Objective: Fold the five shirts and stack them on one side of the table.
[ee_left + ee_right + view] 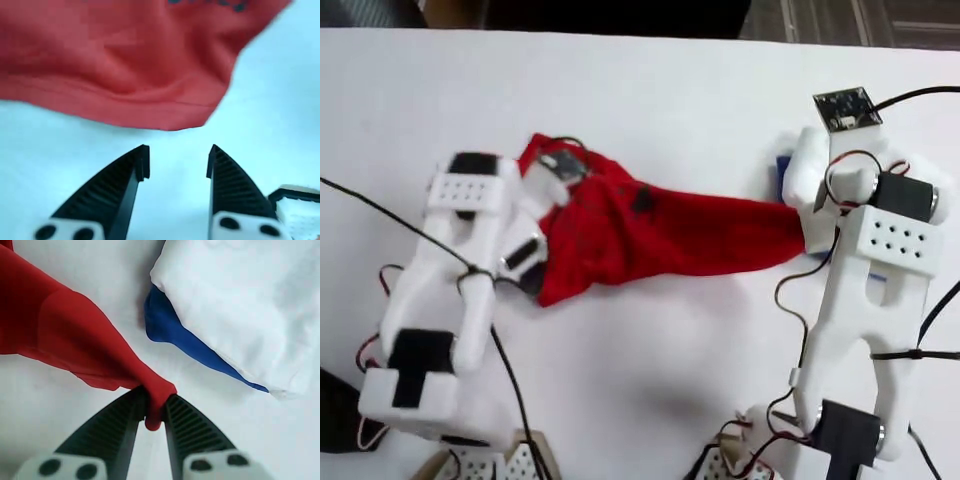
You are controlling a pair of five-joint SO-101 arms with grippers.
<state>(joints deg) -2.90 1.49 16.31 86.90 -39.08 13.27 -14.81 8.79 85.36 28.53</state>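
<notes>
1. In the high view, a crumpled red cotton shirt (640, 230) lay stretched across the white table (650, 90) between the two arms. Its bunched body sat against the left arm (450, 270). One corner was drawn out into a taut tail that ran under the right arm (880, 270). A bit of folded blue cloth (781, 175) showed beside that arm, where the tail ended.

2. In the left wrist view, the left gripper (178, 155) stood wide apart with nothing between its black ridged fingers (120, 185). It hung above bare table. The hem of the red shirt lay just ahead of the fingertips and did not touch them.

3. In the right wrist view, the right gripper (155, 405) was pinched narrow on a corner of the red shirt, and a small tip of cloth poked back past the jaws. From there the fabric fanned out ahead and to one side, lifted off the table near the grip. On the other side, near the fingertips but apart from them, the folded blue shirt lay on the table. A folded white shirt (240, 305) was stacked on top of it, covering most of it.
</notes>
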